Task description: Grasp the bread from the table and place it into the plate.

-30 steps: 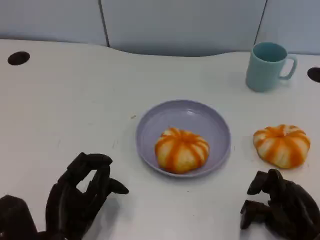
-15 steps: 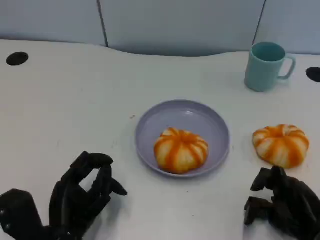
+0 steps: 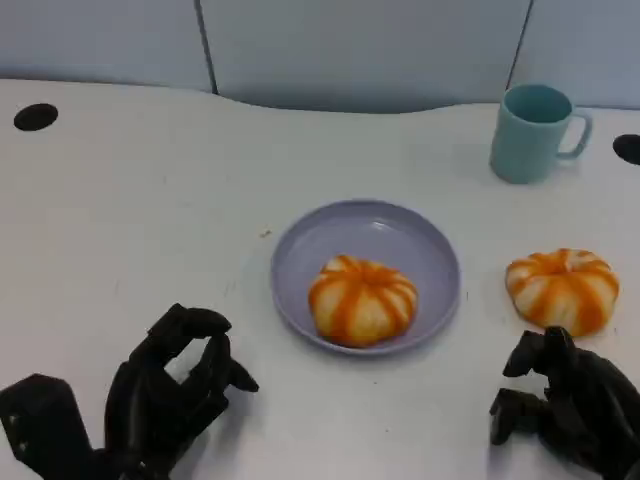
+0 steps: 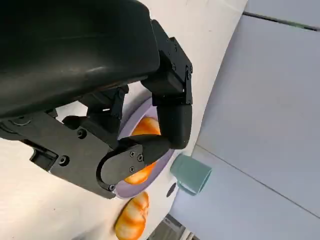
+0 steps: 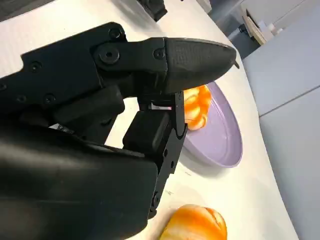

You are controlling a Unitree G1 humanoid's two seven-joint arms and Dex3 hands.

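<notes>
Left hand slightly lower, both empty (one bread [image 3: 362,299] on plate [image 3: 437,252])

The head view looks down from above the near edge of the white table [image 3: 150,200] toward the far wall panels, taking in both hands at its near corners, the left hand [image 3: 175,395] and the right hand [image 3: 560,410]. The left wrist view sits close behind its own hand [image 4: 125,125], rolled on its side, facing right and far across the table to the purple plate [image 4: 145,112] and teal mug [image 4: 190,172]. The right wrist view, equally close and tilted, looks left past its hand [image 5: 125,100]; all three views share the plate [image 5: 220,135] [image 3: 400,235].
</notes>
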